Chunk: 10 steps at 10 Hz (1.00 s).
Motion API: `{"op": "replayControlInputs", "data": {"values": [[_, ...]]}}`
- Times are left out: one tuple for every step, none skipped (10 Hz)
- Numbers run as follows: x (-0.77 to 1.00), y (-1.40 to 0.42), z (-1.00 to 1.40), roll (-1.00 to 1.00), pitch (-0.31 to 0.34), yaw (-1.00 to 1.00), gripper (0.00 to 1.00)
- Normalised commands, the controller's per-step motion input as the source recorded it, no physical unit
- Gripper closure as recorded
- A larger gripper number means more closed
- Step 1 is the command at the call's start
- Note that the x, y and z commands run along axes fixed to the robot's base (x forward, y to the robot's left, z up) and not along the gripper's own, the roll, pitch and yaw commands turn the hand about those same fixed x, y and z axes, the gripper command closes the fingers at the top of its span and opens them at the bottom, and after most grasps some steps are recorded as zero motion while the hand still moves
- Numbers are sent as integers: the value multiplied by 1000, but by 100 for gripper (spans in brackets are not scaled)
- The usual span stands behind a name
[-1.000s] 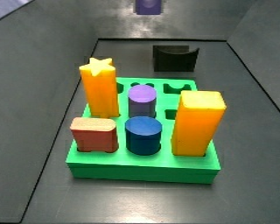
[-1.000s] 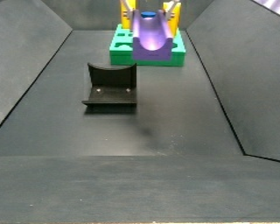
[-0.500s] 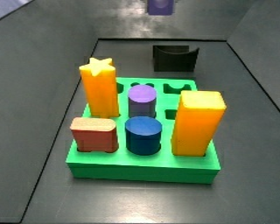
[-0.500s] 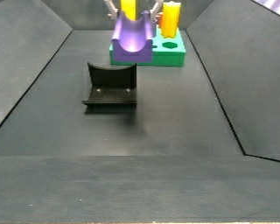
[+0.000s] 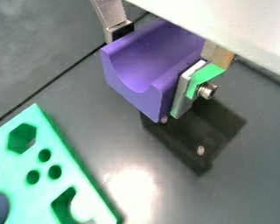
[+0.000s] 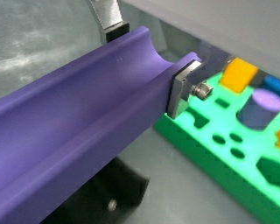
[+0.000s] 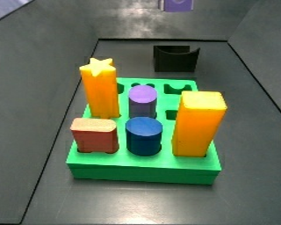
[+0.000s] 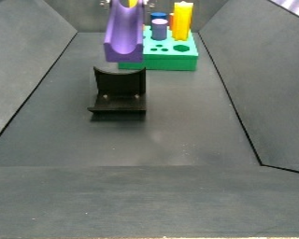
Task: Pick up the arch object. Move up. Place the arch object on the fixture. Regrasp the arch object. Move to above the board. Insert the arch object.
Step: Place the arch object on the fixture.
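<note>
- The arch object (image 8: 122, 35), a long dark-purple prism with its groove showing, hangs in the air over the fixture (image 8: 119, 91) and does not touch it in that side view.
- In a side view only its lower end (image 7: 176, 5) shows, at the top edge of the frame above the fixture (image 7: 176, 58).
- The hand (image 5: 154, 66) pinches the arch object (image 5: 149, 66) across its sides; one silver finger (image 5: 192, 85) presses flat against its flank, and the groove faces toward the wrist.
- In a wrist view the prism (image 6: 73, 109) fills most of the frame, with a finger plate (image 6: 185, 83) at its edge.
- The board (image 7: 146, 145) lies on the dark floor, well apart from the fixture, carrying an orange star peg (image 7: 99, 87), an orange block (image 7: 199, 123), a purple cylinder (image 7: 142, 101), a blue cylinder (image 7: 143, 136) and a red block (image 7: 94, 135).
</note>
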Motion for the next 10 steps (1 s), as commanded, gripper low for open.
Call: {"op": "replayControlInputs", "data": {"values": [[271,11,15,-1000,79,-28,100],[160,22,-4,-1000,90,-37,100],[82,31,-5,-1000,97,-45,100],[43,37,3,-1000,97,-55,100],[45,34,-5,-1000,99,-68,100],[66,37,-11,-1000,112,-88,100],[79,40,-15,-1000,126,-107,100],[86,44,-19,-1000,143,-139,100],[81,46,-14,-950,141,-168,100],[77,45,-16,-759,111,-175,100]]}}
